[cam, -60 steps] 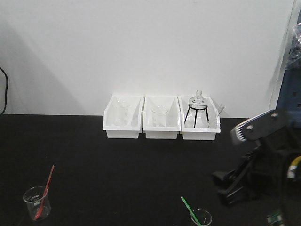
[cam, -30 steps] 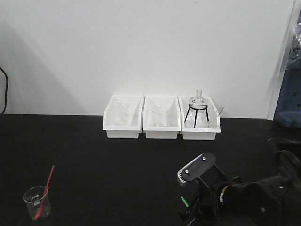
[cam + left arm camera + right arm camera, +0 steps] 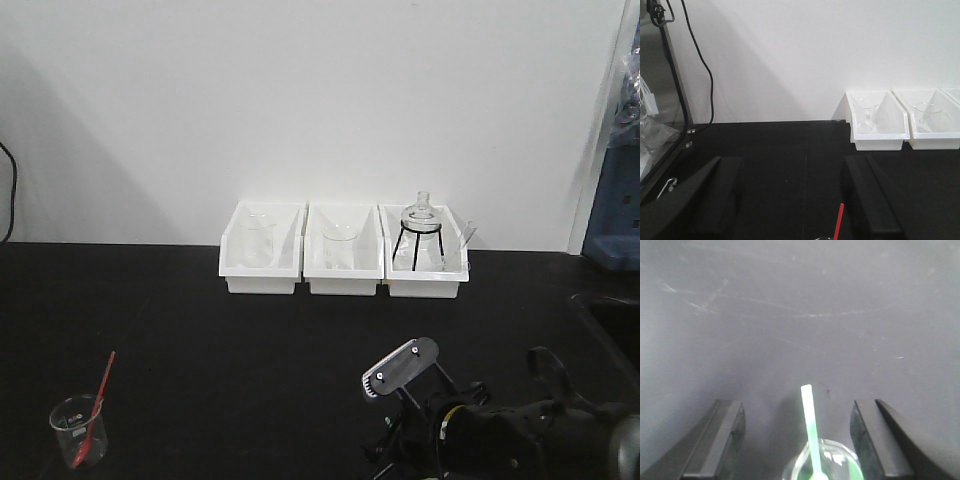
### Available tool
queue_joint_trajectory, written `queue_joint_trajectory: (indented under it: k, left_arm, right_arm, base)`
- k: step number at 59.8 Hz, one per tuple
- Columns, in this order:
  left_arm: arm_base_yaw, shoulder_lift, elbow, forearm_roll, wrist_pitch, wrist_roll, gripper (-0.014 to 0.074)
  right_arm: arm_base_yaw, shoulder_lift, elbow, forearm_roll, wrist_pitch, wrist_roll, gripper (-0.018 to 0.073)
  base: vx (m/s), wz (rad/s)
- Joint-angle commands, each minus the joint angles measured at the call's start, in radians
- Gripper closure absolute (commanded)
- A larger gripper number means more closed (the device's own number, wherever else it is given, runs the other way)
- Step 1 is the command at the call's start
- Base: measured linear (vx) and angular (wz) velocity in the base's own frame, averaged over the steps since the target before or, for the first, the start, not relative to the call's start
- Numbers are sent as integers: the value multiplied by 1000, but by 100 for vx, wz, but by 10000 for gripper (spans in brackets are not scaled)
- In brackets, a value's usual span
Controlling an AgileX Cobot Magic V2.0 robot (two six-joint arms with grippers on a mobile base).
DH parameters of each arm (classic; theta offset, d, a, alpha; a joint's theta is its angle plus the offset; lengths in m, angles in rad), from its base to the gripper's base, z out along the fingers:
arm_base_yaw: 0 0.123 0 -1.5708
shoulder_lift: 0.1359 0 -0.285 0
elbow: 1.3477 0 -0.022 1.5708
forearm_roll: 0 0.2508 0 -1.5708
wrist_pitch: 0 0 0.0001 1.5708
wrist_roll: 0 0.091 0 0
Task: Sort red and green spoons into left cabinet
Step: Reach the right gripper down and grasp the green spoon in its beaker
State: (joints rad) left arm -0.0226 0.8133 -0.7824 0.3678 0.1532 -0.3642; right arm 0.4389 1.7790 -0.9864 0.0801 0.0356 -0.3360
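Note:
The red spoon (image 3: 98,400) leans in a small glass beaker (image 3: 78,432) at the front left of the black table. Only its handle tip (image 3: 839,222) shows in the left wrist view, just inside the right finger. My left gripper (image 3: 788,160) is open and empty above it. The green spoon (image 3: 809,425) stands in a second glass beaker (image 3: 826,466). My right gripper (image 3: 796,405) is open, with the handle between its fingers and touching neither. My right arm (image 3: 470,430) hides the green spoon in the front view. The left cabinet is the leftmost white bin against the back wall.
Three white bins (image 3: 343,262) with glassware stand against the back wall, and two of them show in the left wrist view (image 3: 877,127). A dark-framed case (image 3: 670,100) with a hanging cable is at the far left. A blue object (image 3: 615,225) is at the right edge.
My right arm has swung from the right edge leftward and down over the green spoon's beaker, covering it in the front view. The red spoon and bins have not moved.

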Motion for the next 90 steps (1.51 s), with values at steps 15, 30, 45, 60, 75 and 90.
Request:
queue_joint_trajectory:
  k: [15, 30, 45, 60, 75, 90]
  left_arm:
    - [-9, -4, -29, -5, -72, 0, 55]
    - [-9, -4, -29, -5, -72, 0, 55]
    - [-9, -4, -29, -5, -72, 0, 55]
    - [-9, -4, -29, -5, -72, 0, 55]
    - [-9, -4, -29, -5, -72, 0, 55]
    - [-9, -4, -30, -10, 50, 0, 55]
  right_arm:
    - [-2, 21, -34, 2, -136, -2, 87]
    - [-2, 35, -34, 2, -168, -3, 279]
    - [-2, 35, -34, 0, -183, -4, 573]
    - [-2, 18, -34, 0, -215, -38, 566]
    - [-2, -88, -34, 0, -235, -44, 564]
    - [-2, -282, -34, 1, -220, -37, 564]
  base:
    - [0, 0]
    - [0, 0]
    - [0, 0]
    - [0, 0]
    - [0, 0]
    - [0, 0]
